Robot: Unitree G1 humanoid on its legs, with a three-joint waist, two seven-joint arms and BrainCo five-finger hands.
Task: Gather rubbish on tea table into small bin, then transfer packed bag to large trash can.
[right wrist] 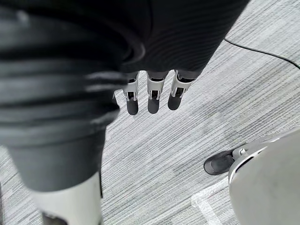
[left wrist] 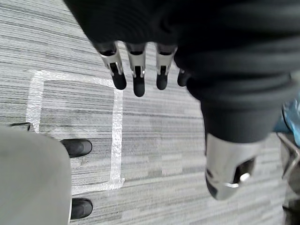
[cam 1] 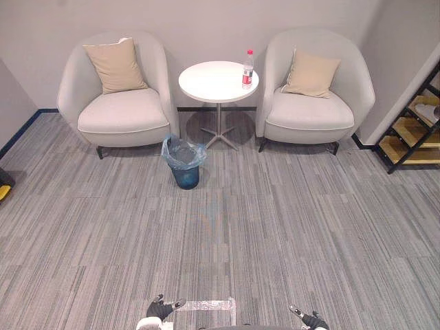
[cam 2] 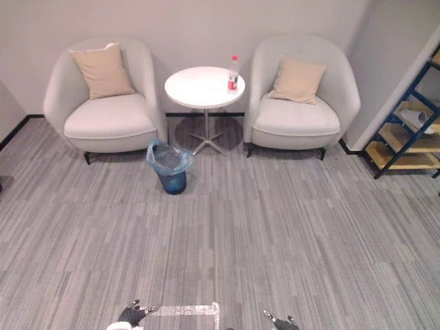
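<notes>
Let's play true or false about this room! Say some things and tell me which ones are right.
1. The bottle stands on the round table. True.
2. The bin sits on the table too. False: it stands on the carpet, in front of the table.
3. The left armchair has a cushion on it. True.
4. The left hand holds the bottle. False: it is open and holds nothing, and so is the right hand.

White tea table (cam 1: pixel 213 84); dark-blue small bin (cam 1: pixel 185 177), pale-blue bag (cam 1: pixel 180 150); grey striped carpet (cam 1: pixel 289 234); red-capped bottle (cam 1: pixel 247 69).
</notes>
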